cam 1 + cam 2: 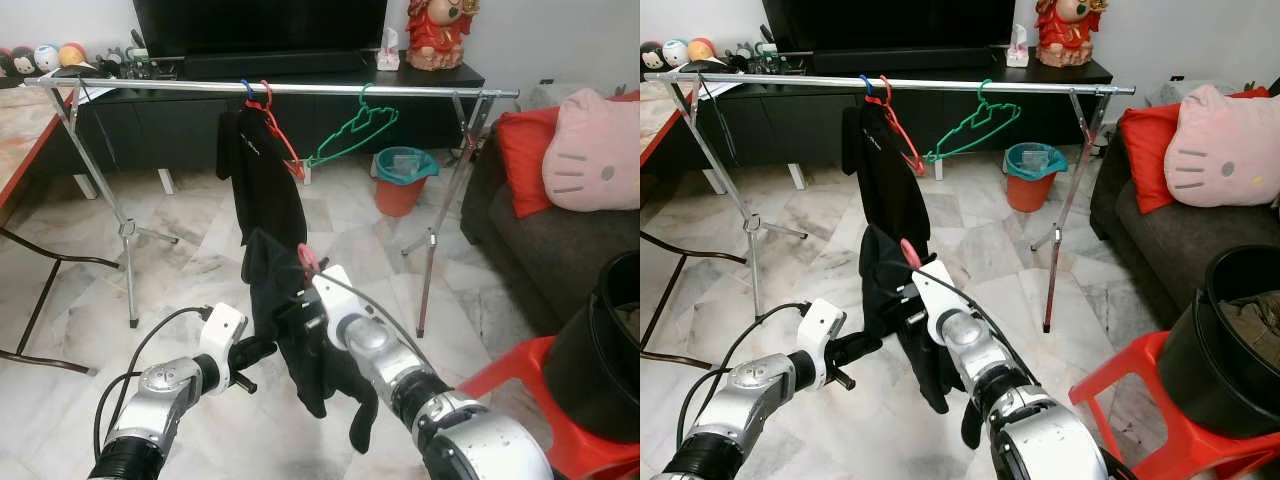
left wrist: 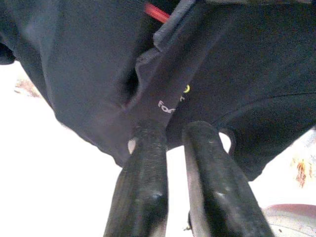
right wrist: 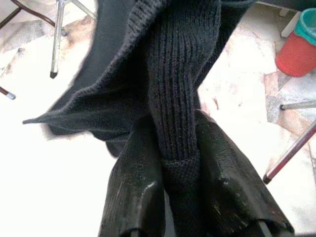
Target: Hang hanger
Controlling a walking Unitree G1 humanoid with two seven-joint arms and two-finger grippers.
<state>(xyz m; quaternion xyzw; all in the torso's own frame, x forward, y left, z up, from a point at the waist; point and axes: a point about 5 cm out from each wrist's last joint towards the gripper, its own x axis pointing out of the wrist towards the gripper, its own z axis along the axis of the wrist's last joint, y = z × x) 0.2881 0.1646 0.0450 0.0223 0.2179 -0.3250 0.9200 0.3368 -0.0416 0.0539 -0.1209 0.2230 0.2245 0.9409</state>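
Nearly still, well short of the rail (image 1: 300, 88) at frame top: right gripper (image 3: 180, 163) pinching the black garment (image 1: 300, 330) on its red hanger (image 1: 308, 258) at lower centre, left gripper (image 2: 170, 143) nearly closed just beside the cloth, next needing to take hold of it.
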